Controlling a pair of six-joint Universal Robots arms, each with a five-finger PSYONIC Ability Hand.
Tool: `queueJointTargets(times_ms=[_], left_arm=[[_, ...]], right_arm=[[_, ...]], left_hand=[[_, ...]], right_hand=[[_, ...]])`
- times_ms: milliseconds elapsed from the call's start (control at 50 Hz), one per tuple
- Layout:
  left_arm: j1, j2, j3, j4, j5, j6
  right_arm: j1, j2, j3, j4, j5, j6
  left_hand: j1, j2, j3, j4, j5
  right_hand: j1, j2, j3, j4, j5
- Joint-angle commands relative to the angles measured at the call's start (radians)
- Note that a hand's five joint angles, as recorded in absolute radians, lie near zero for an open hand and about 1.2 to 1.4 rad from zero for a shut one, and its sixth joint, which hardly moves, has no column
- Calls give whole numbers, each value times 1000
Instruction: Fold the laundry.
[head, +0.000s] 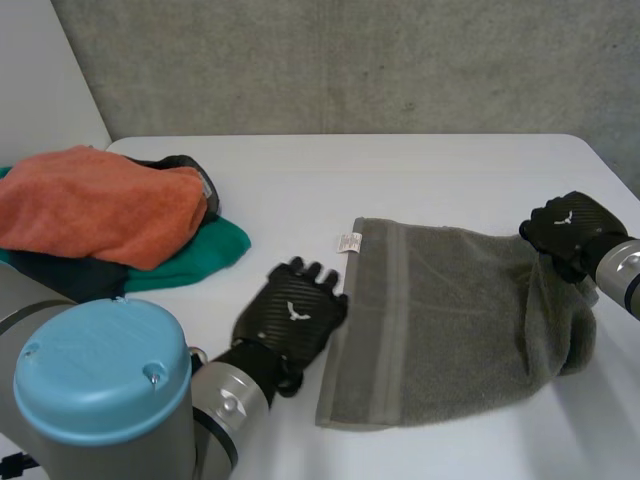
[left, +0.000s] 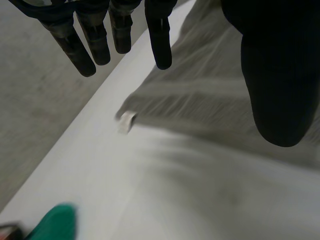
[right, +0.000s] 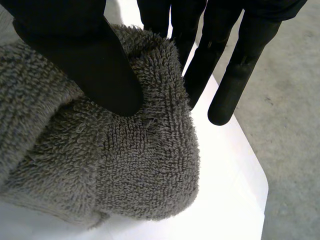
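Towel, grey terry, is the piece being worked right now. It lies spread over the lower centre-right of the head view on the white table, mostly flat, with its right end bunched up and hanging.

Nearest, the left hand sits low in the middle of the frame, just beside the towel's left edge. Its fingers are straight and relaxed and grip nothing, and its thumb hangs over the cloth.

Further back, the little white label marks the towel's upper-left corner. At the right edge of the frame the right hand has the towel's right end pinched. In its wrist view the thumb presses the terry against the fingers behind it.

The rest of the pile sits at the upper left, well apart: an orange cloth on top of a green cloth and something dark.

My read: first fold, just starting. The next move probably calls for the left hand to pin or grab that left edge so the right can carry its end across and line up the edges. Watch the sagging part, since it could fold in lumpy.
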Motion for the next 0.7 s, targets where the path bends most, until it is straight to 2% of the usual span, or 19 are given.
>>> queueJointTargets(times_ms=[20,120,260,400,540,700], left_arm=[[-51,-57,68,-79,105,-91],[-75,-154,137,-140,113,-119],[-74,-244,209,-138,107,-120],[-80,-325,251,-140,98,-106],[-82,-356,263,-125,82,-88],[-83,-381,280,-79,64,-79]], right_arm=[[11,-6,-6,10,23,129],[12,5,-10,29,23,107],[18,11,-11,59,23,83],[28,14,-6,64,23,75],[32,16,-2,66,23,72],[47,13,10,64,23,57]], left_hand=[[-237,-29,-32,-25,-48],[-207,0,-2,5,-18],[-22,185,183,190,167],[31,238,236,243,220],[54,262,259,266,243],[274,482,479,486,463]], right_hand=[[294,228,208,198,245],[294,228,208,198,245],[294,228,208,198,245],[294,228,208,198,245],[294,228,208,198,245],[294,228,208,198,245]])
